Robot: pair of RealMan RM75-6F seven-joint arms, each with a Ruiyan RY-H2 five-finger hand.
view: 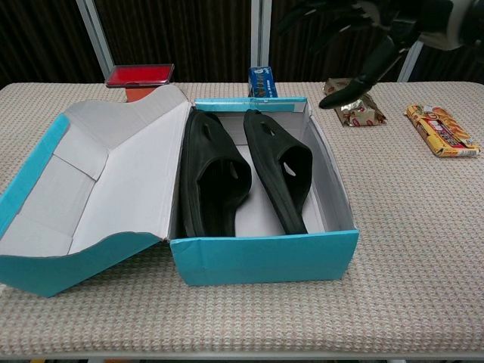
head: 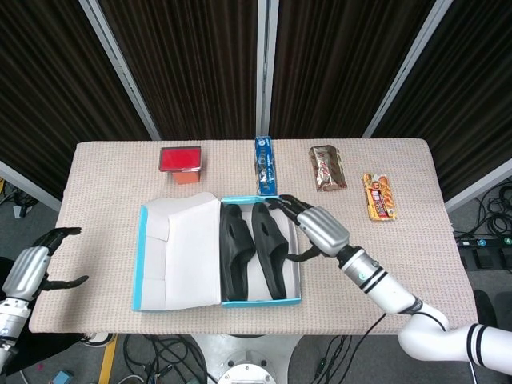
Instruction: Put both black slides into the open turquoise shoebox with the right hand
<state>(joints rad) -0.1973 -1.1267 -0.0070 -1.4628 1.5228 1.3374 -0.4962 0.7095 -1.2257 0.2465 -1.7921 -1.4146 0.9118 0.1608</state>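
Shoebox (view: 265, 257) in turquoise sits nearest, close to the front edge of the worktop (head: 384, 184), its white-lined lid (view: 113, 174) folded out flat toward the left edge. Inside the box the two black slides lie side by side, lengthwise from front to back: the left slide (view: 210, 181) leans against the wall by the lid hinge, the right slide (view: 280, 170) lies next to it, and a strip of pale box floor shows between the right slide and the right wall. Both slides rest wholly within the box walls.

The right hand (head: 316, 228) hangs above the box's right rear corner, raised clear of the slides, its fingers spread and lightly curled with nothing in them; in the chest view only its dark fingers (view: 355, 79) show at the top of the picture, in front of the snack packs. The left hand (head: 36, 268) hovers over the left edge of the worktop, raised and away from everything, fingers apart and holding nothing.

Along the rear edge stands a row of other things: a red box (head: 180, 160) toward the left, a blue packet (head: 266, 164) just behind the shoebox, a brown snack wrapper (head: 327, 167) to its right, and an orange snack pack (head: 379, 196) nearest the right edge.
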